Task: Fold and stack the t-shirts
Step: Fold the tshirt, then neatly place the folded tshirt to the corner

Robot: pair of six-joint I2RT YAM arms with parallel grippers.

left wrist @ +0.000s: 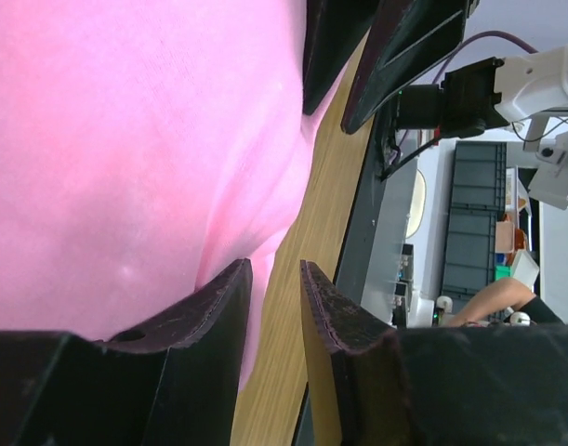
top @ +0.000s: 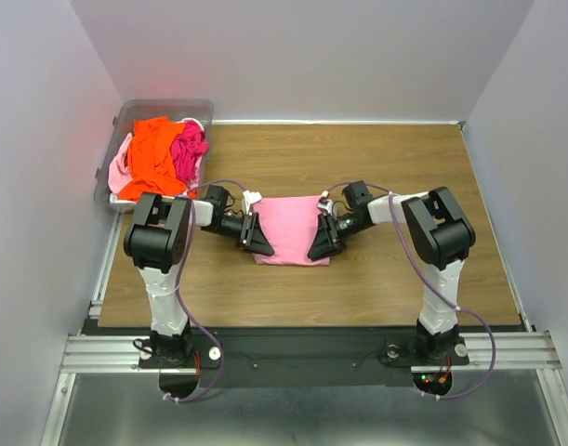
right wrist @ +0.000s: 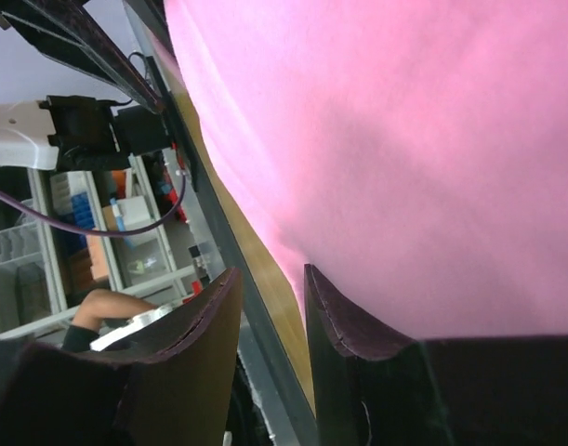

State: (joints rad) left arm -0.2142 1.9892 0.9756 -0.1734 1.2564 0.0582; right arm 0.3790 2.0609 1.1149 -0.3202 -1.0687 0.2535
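Pink cotton, soft and plain, lay folded into a compact panel at the middle of the wooden table point(top: 404, 279). This light pink t-shirt point(top: 291, 232) was straight along its far edge, and its near edge curved slightly. From the wrists its surface point(left wrist: 125, 139) looked smooth, with only shallow creases and one small bump.

The left gripper point(top: 257, 240) sat at the shirt's left side and the right gripper point(top: 323, 242) at its right side, both low on the cloth's near corners. Each had its jaws a little apart, and no fabric was pinched between the fingertips point(left wrist: 276, 265) point(right wrist: 272, 269).

Well apart, at the table's far left corner, a clear plastic bin point(top: 163, 104) held the others in a crumpled heap: a bright orange shirt point(top: 153, 153) on top, a hot pink shirt point(top: 189, 149) beside it, and a pale pink shirt point(top: 121, 167) lying along the left wall.
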